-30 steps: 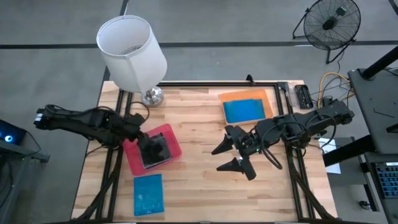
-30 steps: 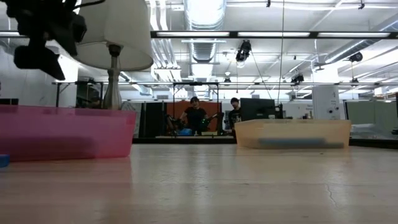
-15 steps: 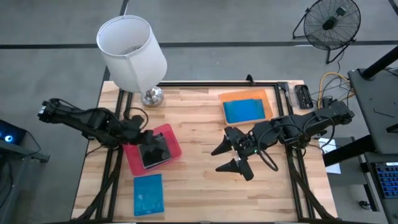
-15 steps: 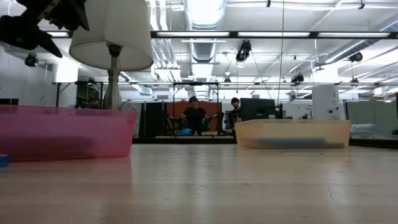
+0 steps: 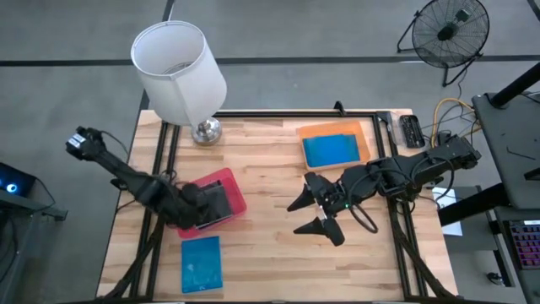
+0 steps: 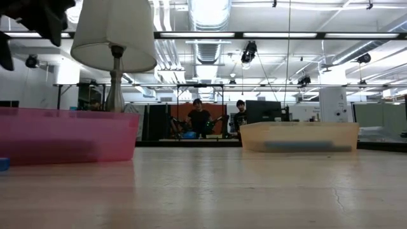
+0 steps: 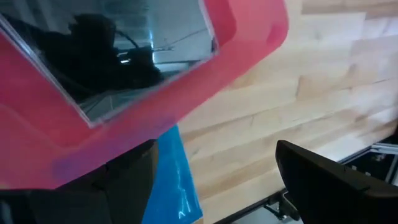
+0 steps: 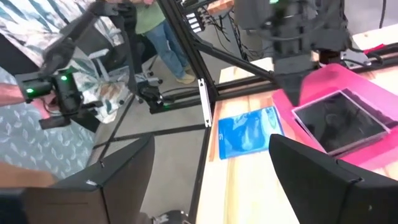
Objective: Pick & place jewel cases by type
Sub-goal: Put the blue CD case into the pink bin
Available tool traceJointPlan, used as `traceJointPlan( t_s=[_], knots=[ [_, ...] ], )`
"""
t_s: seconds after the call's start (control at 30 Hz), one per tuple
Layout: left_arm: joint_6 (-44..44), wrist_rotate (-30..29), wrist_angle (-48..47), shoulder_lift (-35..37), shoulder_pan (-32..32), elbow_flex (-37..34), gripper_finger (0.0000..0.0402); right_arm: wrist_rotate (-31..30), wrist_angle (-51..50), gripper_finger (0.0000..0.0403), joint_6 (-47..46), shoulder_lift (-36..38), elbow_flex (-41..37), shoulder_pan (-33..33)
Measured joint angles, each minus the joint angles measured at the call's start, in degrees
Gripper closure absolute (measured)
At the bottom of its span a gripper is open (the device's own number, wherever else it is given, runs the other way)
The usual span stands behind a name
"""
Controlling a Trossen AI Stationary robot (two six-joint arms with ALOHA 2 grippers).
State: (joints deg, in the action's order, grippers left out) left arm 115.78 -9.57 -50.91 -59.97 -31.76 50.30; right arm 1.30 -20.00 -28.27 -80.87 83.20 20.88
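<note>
Jaws on both sides are standing wide and holding nothing. I am moving the left gripper (image 5: 205, 211) well above the near edge of the pink tray (image 5: 232, 183), where a dark jewel case (image 5: 213, 203) is lying flat inside. The right gripper (image 5: 309, 213) is waiting over bare table (image 5: 270, 152) near the middle.

One blue jewel case (image 5: 201, 263) is lying on the table just beside the pink tray, near the front edge; another blue case (image 5: 331, 149) is resting in the orange tray (image 5: 361, 128) at the far right.

My worry is the tray wall — the left jaws are hanging well above it, and a careless swing toward the loose blue case could be catching the rim and dragging the tray. That case is thin and flat, so I am expecting the fingers to skid over it or nudge it off the front edge.

A lamp (image 5: 179, 72) is standing at the far left corner, clear of my path.
</note>
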Motion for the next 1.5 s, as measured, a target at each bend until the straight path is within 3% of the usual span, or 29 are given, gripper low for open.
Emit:
traceJointPlan(
  t_s=[0.17, 0.77, 1.5],
  knots=[
    [8.38, -4.57, 0.96, -5.47, -6.70, 1.60, 0.0095, 0.02, -1.28, 0.0086, 0.00, -0.01, -0.04, 0.00],
    [21.36, -4.68, 12.28, -22.25, -17.63, 2.52, 0.0095, 0.17, -2.57, 0.0088, 0.90, -0.01, -0.24, 0.26],
    [23.22, 2.63, 8.41, -25.81, -23.68, 2.21, 0.0095, 0.11, -5.10, 0.0089, 1.50, -0.01, -0.39, 0.26]
  ],
)
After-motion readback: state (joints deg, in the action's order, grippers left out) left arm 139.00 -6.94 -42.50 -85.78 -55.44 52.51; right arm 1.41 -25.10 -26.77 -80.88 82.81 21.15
